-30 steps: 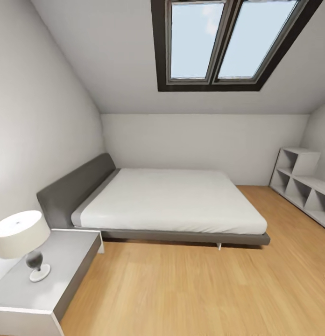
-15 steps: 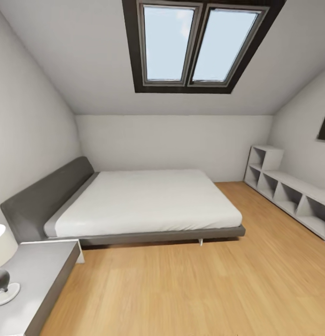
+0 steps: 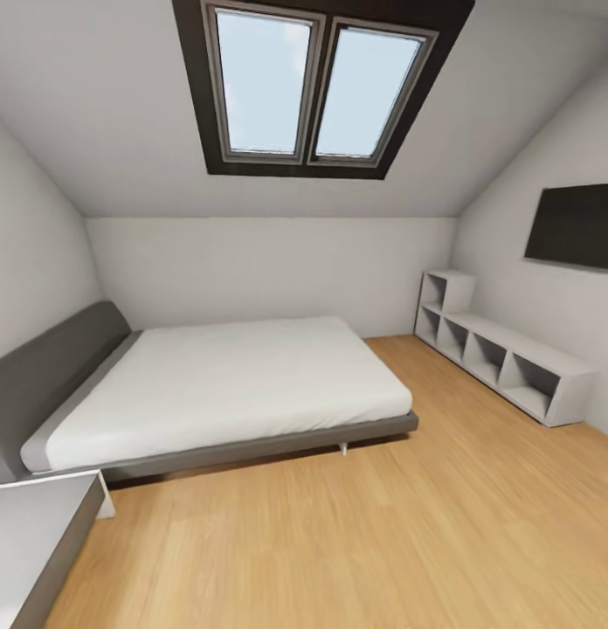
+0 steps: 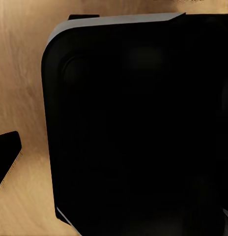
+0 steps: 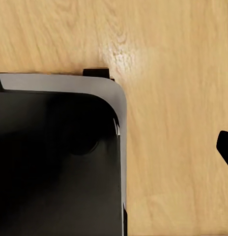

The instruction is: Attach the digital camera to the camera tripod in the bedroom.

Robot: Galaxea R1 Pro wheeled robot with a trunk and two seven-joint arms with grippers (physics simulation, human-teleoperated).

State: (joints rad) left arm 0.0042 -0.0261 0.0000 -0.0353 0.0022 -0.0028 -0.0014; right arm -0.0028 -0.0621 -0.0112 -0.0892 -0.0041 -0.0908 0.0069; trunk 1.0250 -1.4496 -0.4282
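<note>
Bedroom seen from the head camera, with the bed (image 3: pixel 225 389) as its main landmark.

The bed has a white mattress on a low grey frame, its grey headboard (image 3: pixel 51 371) toward the left wall. A skylight (image 3: pixel 317 87) with two panes sits in the sloped ceiling above the bed. To the right of the bed, grey cube shelving (image 3: pixel 500 358) runs along the right wall, with a dark screen (image 3: pixel 573 225) mounted above it. A grey nightstand (image 3: pixel 33 537) stands just beside the bed's near left corner. Light wood floor (image 3: pixel 365 533) fills the space in front of the bed. Each wrist view looks down on the floor (image 5: pixel 173 123) past a dark rounded robot body (image 4: pixel 138 128). Whether either gripper is open or holding anything cannot be told.
</note>
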